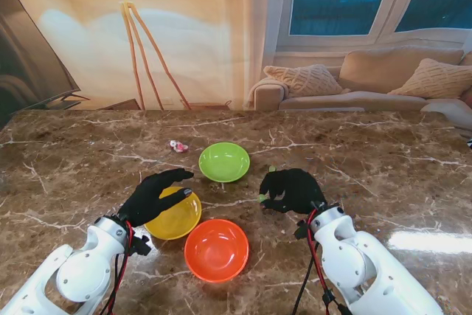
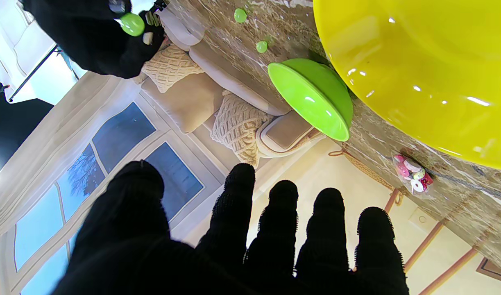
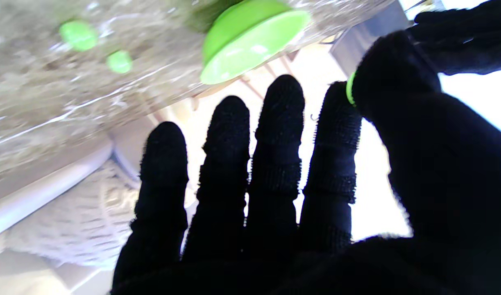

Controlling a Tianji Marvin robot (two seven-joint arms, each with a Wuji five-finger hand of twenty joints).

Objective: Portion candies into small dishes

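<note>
Near the middle of the brown marble tabletop (image 1: 383, 160), the black-gloved right hand (image 1: 292, 189) pinches a small green candy (image 1: 261, 198) between thumb and forefinger, apparently bound for the round green plastic dish (image 1: 224, 161); the left hand (image 1: 158, 194) hovers spread, empty, over the yellow dish (image 1: 177, 219).

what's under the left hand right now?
The left hand hovers, fingers spread, over the yellow dish. The dish's visible part looks empty; the part nearest its left rim is hidden by the hand in the stand view. The hand holds nothing.
</note>
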